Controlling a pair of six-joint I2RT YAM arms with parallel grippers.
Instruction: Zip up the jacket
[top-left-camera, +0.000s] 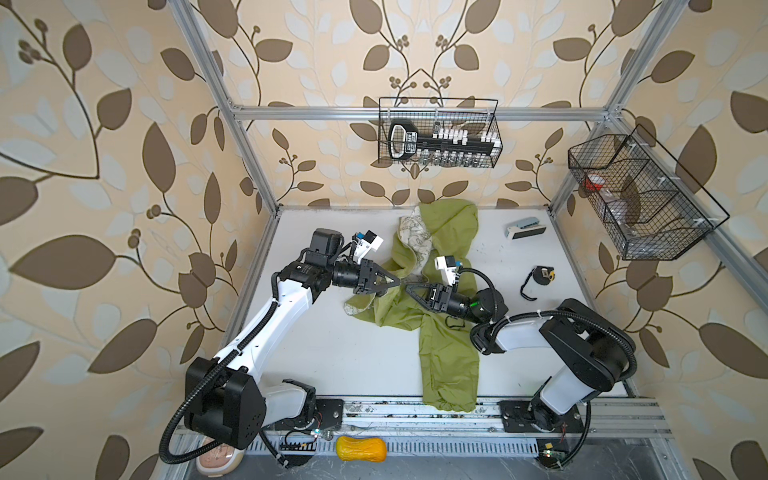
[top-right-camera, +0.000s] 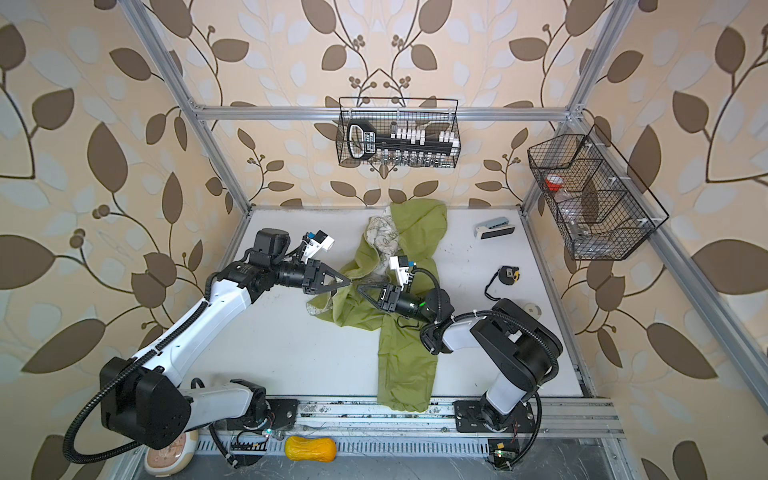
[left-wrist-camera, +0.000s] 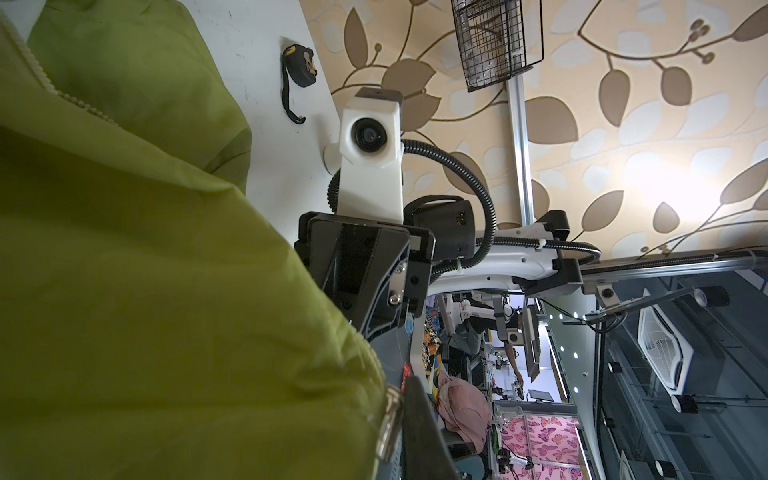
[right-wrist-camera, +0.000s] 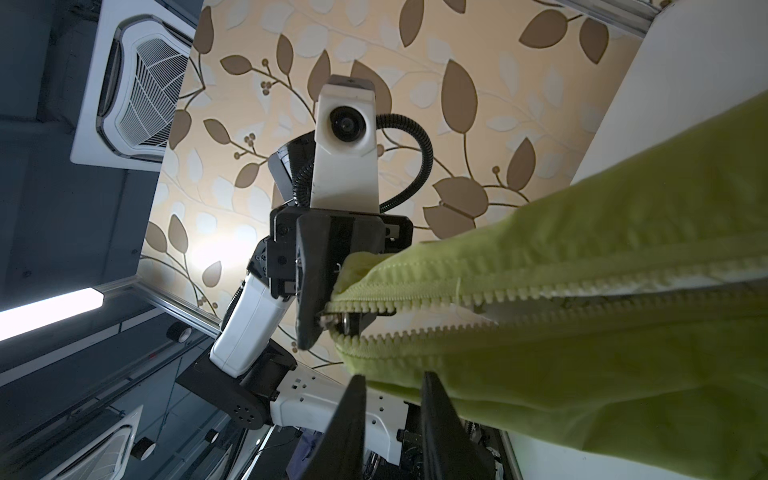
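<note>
Left gripper clamped on bottom end of zip; jacket lies mid table, hood at far edge, sleeve reaching past front edge. Right gripper jaws narrowly apart at zip's lower side, nothing pinched yet, I judge: close beside the teeth, keep both rows taut and aligned. Open room left-front; arms nearly tip-to-tip.

Reaches toward the middle with the left arm, elbow bent and forearm stretched long, wrist level, and clamps the left gripper tight on the jacket. Faces it nearly tip to tip with the right gripper, carried on a sharply folded right arm with the wrist low; holds those jaws a little apart, one finger on either side of the cloth's edge.
</note>
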